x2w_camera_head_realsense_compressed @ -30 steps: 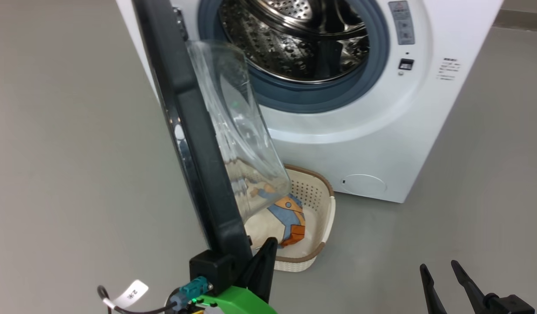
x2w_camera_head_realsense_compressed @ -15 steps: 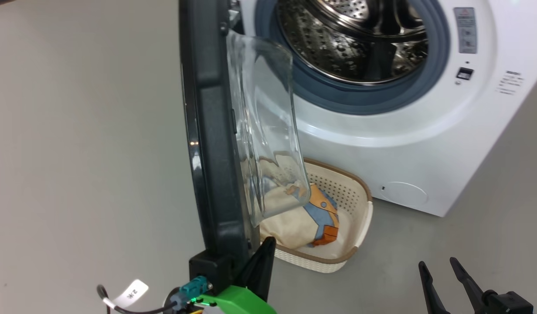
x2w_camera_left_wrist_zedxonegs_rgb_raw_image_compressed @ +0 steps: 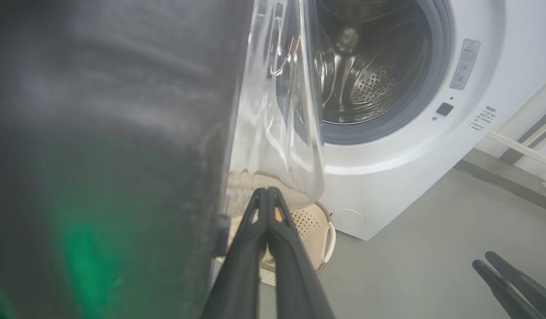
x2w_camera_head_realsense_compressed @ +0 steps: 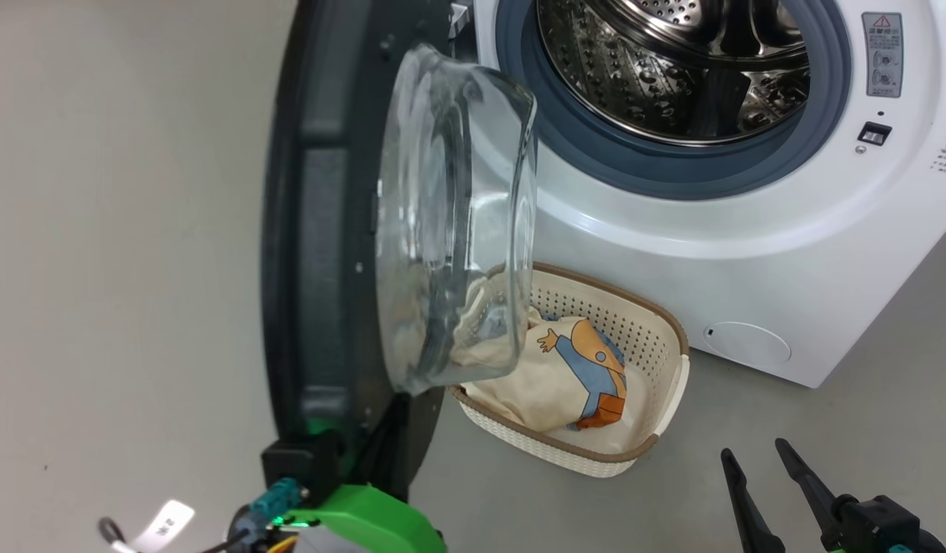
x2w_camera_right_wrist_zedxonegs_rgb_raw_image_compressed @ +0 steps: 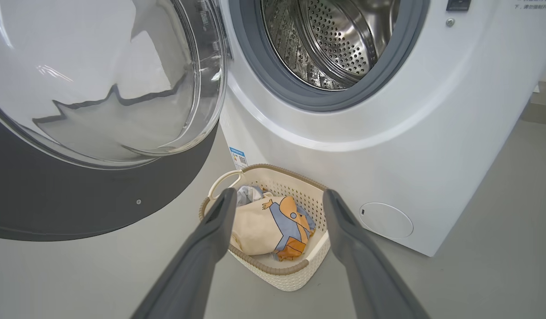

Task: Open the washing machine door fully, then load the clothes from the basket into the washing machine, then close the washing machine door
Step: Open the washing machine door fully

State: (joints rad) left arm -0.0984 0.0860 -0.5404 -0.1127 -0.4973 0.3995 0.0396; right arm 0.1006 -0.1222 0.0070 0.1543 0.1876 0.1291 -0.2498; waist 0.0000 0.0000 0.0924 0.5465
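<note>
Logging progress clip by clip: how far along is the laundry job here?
Done, mostly: the round black-rimmed glass door stands swung away from the white front-loading washing machine. In hand: the shut left hand sits at the door's lower rim. Left: the cream cartoon-print garment lies in the cream perforated plastic basket, the open right hand is empty, and the door needs closing.

The washing machine (x2w_camera_head_realsense_compressed: 749, 253) shows white with a grey-blue seal (x2w_camera_head_realsense_compressed: 596, 153) and a hole-dotted silver drum (x2w_camera_head_realsense_compressed: 642, 84), its door (x2w_camera_head_realsense_compressed: 319, 230) is black around clear glass, and the cream perforated basket (x2w_camera_head_realsense_compressed: 649, 338), brown-rimmed, carries cream clothes (x2w_camera_head_realsense_compressed: 550, 376) printed blue and orange.
</note>
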